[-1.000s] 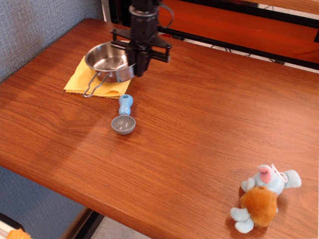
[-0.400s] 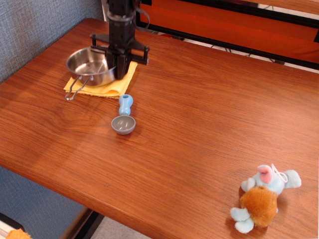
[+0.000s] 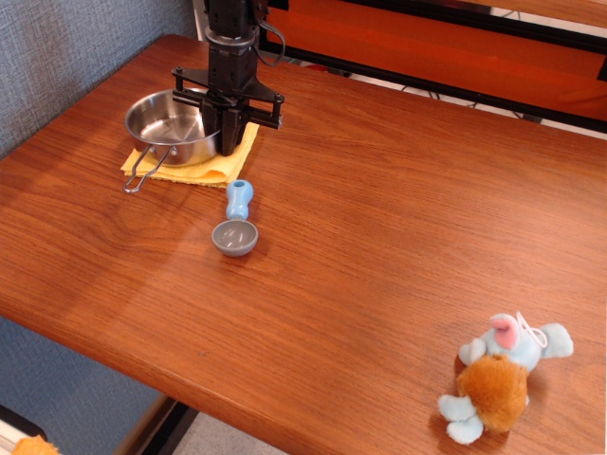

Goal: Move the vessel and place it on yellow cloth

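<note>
My end effector (image 3: 229,142) stands at the right rim of the vessel (image 3: 173,126), fingers apparently clamped on that rim, though the contact itself is masked by the black body and I cannot confirm it. The vessel sits over the yellow cloth (image 3: 223,163), toward the cloth's 9 o'clock side; its wire handle (image 3: 144,172) reaches out at 7 o'clock, past the cloth edge and over the table (image 3: 379,218).

Risks, in my judgement: the vessel overhangs the cloth on the left, so releasing here may leave it partly on bare wood. I cannot tell whether its base is fully down; if it is not, letting go would drop and tilt it. A sideways withdrawal could drag the rim and bunch the cloth. The blue-grey scoop (image 3: 235,227) lies just at 6 o'clock of the cloth, clear for now.

Not visible: most of the cloth beneath the vessel and the upper arm, cut off at the top edge.
</note>
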Tool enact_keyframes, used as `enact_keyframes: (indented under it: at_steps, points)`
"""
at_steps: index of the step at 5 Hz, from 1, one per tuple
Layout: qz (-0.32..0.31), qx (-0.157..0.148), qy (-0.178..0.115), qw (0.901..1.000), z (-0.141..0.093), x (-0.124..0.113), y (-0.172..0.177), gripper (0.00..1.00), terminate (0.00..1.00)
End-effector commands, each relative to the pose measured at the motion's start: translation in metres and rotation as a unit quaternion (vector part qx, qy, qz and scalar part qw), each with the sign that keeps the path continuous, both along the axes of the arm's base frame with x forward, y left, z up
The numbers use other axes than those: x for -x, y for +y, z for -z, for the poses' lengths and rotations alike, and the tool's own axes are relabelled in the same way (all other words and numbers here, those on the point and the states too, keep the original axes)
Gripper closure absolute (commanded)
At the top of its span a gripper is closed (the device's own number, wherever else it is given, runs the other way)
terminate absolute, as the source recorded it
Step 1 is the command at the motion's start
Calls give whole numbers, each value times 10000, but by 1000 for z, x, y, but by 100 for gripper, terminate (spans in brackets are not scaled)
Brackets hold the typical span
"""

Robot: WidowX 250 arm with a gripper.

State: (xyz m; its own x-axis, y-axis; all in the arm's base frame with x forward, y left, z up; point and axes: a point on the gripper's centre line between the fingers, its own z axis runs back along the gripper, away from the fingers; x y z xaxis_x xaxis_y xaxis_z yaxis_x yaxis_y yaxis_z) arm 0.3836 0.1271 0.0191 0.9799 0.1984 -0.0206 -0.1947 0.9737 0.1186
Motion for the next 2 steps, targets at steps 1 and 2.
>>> enact_keyframes:
  at_steps: [1,2]
  points:
    - [-174,-231,-222,9993,-22,1,-5,0,0]
    - [-511,-313,-507,9969,-31,4,-2,0,0]
